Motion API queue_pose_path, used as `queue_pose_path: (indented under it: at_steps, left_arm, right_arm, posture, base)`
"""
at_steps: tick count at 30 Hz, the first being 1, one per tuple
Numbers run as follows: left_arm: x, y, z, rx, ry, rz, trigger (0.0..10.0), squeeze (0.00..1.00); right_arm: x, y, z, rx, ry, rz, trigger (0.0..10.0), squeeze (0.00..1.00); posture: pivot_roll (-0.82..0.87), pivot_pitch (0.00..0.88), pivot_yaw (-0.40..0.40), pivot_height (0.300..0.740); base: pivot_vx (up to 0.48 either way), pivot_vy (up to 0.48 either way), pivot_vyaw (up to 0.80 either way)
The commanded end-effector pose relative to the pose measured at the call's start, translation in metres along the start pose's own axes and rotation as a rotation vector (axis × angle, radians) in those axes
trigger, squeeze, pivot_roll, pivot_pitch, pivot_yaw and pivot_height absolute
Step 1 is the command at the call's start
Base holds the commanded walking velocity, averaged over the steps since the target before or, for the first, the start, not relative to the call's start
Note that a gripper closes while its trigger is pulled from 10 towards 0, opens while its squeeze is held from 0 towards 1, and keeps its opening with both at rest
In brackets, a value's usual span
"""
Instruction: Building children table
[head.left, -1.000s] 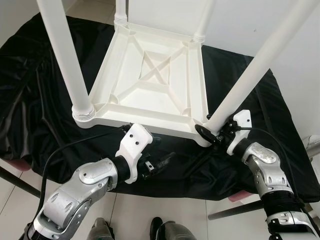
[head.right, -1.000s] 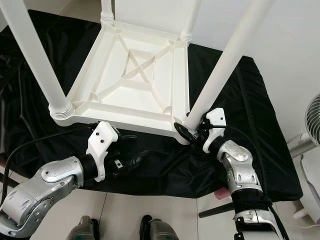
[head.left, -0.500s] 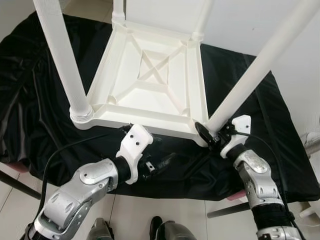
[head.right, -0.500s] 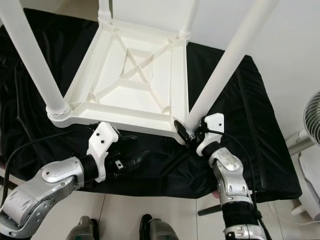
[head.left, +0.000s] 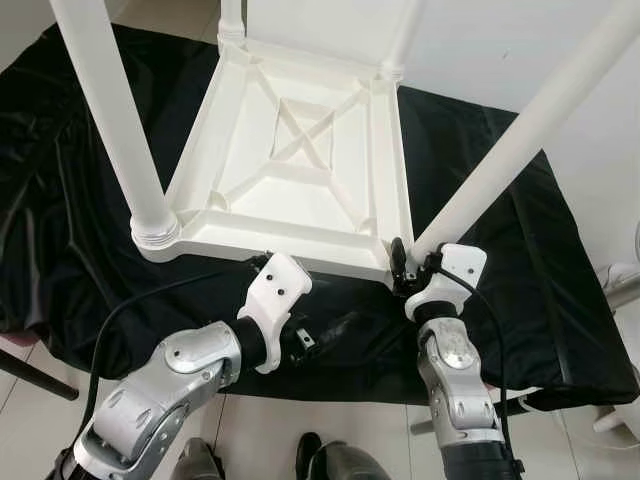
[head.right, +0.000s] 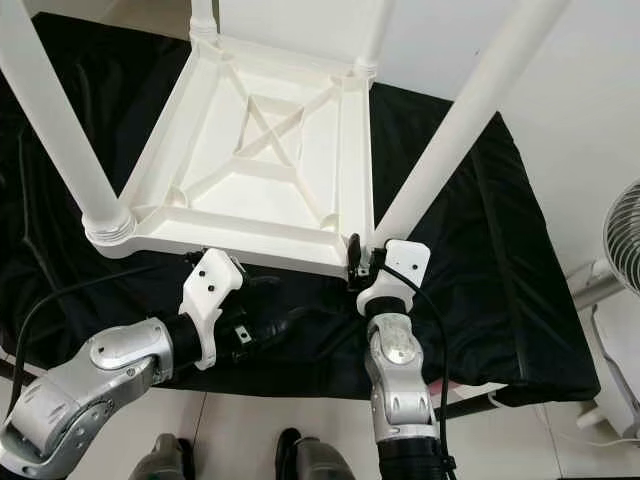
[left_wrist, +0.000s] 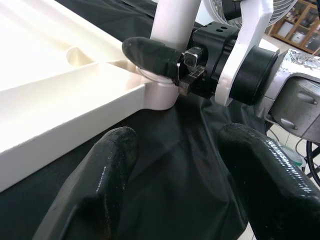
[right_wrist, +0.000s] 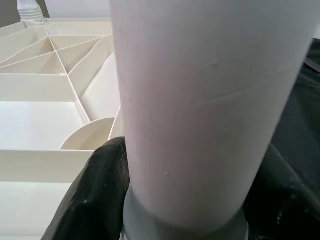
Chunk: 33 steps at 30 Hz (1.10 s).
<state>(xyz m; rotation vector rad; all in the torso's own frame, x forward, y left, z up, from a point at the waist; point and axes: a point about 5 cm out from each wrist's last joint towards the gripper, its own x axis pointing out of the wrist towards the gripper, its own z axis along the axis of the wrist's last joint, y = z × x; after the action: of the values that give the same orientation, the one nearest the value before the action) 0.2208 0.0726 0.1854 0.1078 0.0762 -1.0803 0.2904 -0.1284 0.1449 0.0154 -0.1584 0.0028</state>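
The white plastic table lies upside down on a black cloth in the middle of the eye views, its ribbed underside facing me like a shallow tray with a diagonal cross of ribs and nothing lying in the hollows. Four white legs stand up from its corners. My right gripper, at lower right of centre, is clamped around the base of the near right leg, just where it meets the table's corner socket. In the right wrist view that leg is close up with a black finger on each side of it, and the ribbed compartments of the underside run off to the upper left. My left gripper hovers low over the cloth just below the table's near edge, fingers spread and holding nothing. The left wrist view shows those two fingers apart over the cloth, and beyond them my right gripper's finger wrapped on the leg base, a detail the eye views show less plainly. The near left leg rises at the left.
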Motion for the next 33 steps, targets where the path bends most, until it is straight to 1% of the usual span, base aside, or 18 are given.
queue_pose_path:
  at_steps: [1, 2, 3, 5, 7, 10, 12, 13, 15, 16, 17, 18, 19, 21, 24, 25, 30, 33]
  left_arm:
    - [0.002, -0.006, -0.002, -0.005, 0.002, -0.037, 10.0, 0.0]
    - [0.002, -0.006, -0.002, -0.005, 0.002, -0.037, 10.0, 0.0]
    - [0.002, -0.007, -0.002, -0.005, 0.002, -0.036, 10.0, 0.0]
    - [0.002, -0.007, -0.002, -0.005, 0.002, -0.036, 10.0, 0.0]
    - [0.003, -0.007, -0.002, -0.007, 0.001, -0.034, 10.0, 0.0]
    - [0.002, -0.007, -0.002, -0.007, 0.0, -0.032, 10.0, 0.0]
    - [0.002, -0.007, -0.002, -0.007, -0.001, -0.027, 10.0, 0.0]
    - [0.002, -0.007, -0.002, -0.007, -0.001, -0.027, 10.0, 0.0]
    - [0.002, -0.006, -0.002, -0.006, -0.001, -0.024, 10.0, 0.0]
    - [0.002, -0.006, -0.002, -0.006, -0.001, -0.024, 10.0, 0.0]
    - [0.002, -0.005, -0.002, -0.005, -0.001, -0.022, 10.0, 0.0]
    - [0.002, -0.005, -0.001, -0.004, -0.001, -0.02, 10.0, 0.0]
    - [0.002, -0.005, -0.001, -0.004, -0.001, -0.02, 10.0, 0.0]
    - [0.001, -0.003, -0.001, -0.001, 0.0, -0.017, 10.0, 0.0]
    - [0.0, -0.002, 0.0, 0.001, 0.0, -0.015, 10.0, 0.0]
    - [-0.001, -0.001, 0.0, 0.004, 0.002, -0.012, 10.0, 0.0]
    - [-0.002, 0.0, 0.001, 0.007, 0.005, -0.009, 10.0, 0.0]
    - [-0.002, 0.0, 0.001, 0.008, 0.005, -0.008, 10.0, 0.0]
  right_arm:
    - [-0.005, 0.006, -0.018, -0.011, 0.102, 0.054, 10.0, 0.0]
    - [-0.005, 0.006, -0.018, -0.011, 0.102, 0.054, 10.0, 0.0]
    - [-0.003, -0.002, -0.01, -0.008, 0.06, 0.085, 10.0, 1.0]
    - [-0.003, -0.002, -0.01, -0.008, 0.06, 0.085, 10.0, 1.0]
    - [0.0, -0.011, -0.003, 0.001, 0.021, 0.123, 10.0, 1.0]
    - [0.002, -0.015, 0.0, 0.008, 0.01, 0.159, 10.0, 1.0]
    - [0.004, -0.024, 0.004, -0.002, -0.003, 0.291, 10.0, 1.0]
    - [0.004, -0.024, 0.004, -0.002, -0.003, 0.291, 10.0, 1.0]
    - [0.005, -0.03, 0.005, -0.019, 0.001, 0.395, 10.0, 1.0]
    - [0.005, -0.03, 0.005, -0.019, 0.001, 0.395, 10.0, 1.0]
    - [0.007, -0.032, 0.006, -0.023, 0.008, 0.448, 10.0, 1.0]
    - [0.008, -0.034, 0.007, -0.026, 0.012, 0.5, 10.0, 0.0]
    - [0.008, -0.034, 0.007, -0.026, 0.012, 0.5, 10.0, 0.0]
    - [0.01, -0.038, 0.01, -0.033, 0.002, 0.592, 10.0, 0.0]
    - [0.013, -0.041, 0.012, -0.043, 0.003, 0.631, 10.0, 0.0]
    - [0.02, -0.048, 0.013, -0.059, 0.005, 0.682, 10.0, 0.0]
    - [0.032, -0.056, 0.014, -0.104, 0.003, 0.697, 10.0, 0.0]
    - [0.034, -0.057, 0.015, -0.109, 0.006, 0.694, 10.0, 0.0]
  posture:
    - [0.11, 0.182, -0.159, 0.74]
    - [0.11, 0.182, -0.159, 0.74]
    - [0.11, 0.179, -0.163, 0.74]
    - [0.11, 0.179, -0.163, 0.74]
    - [0.11, 0.179, -0.163, 0.74]
    - [0.11, 0.179, -0.163, 0.74]
    - [0.12, 0.178, -0.169, 0.74]
    - [0.12, 0.178, -0.169, 0.74]
    - [0.12, 0.178, -0.168, 0.74]
    - [0.12, 0.178, -0.168, 0.74]
    - [0.12, 0.179, -0.163, 0.74]
    - [0.12, 0.179, -0.159, 0.74]
    - [0.12, 0.179, -0.159, 0.74]
    - [0.13, 0.183, -0.147, 0.74]
    - [0.13, 0.184, -0.144, 0.74]
    - [0.13, 0.187, -0.14, 0.74]
    - [0.13, 0.188, -0.134, 0.74]
    - [0.14, 0.191, -0.134, 0.74]
  base:
    - [0.0, 0.0, 0.0]
    - [0.0, 0.0, 0.0]
    - [0.0, 0.0, 0.0]
    - [0.0, 0.0, 0.0]
    - [0.0, 0.0, 0.0]
    - [0.0, 0.0, 0.0]
    - [0.0, 0.0, 0.0]
    - [0.0, 0.0, 0.0]
    - [0.0, 0.0, 0.0]
    - [0.0, 0.0, 0.0]
    - [0.0, 0.0, 0.0]
    - [0.0, 0.0, 0.0]
    - [0.0, 0.0, 0.0]
    - [0.0, 0.0, 0.0]
    - [0.0, 0.0, 0.0]
    - [0.0, 0.0, 0.0]
    - [0.0, 0.0, 0.0]
    - [0.0, 0.0, 0.0]
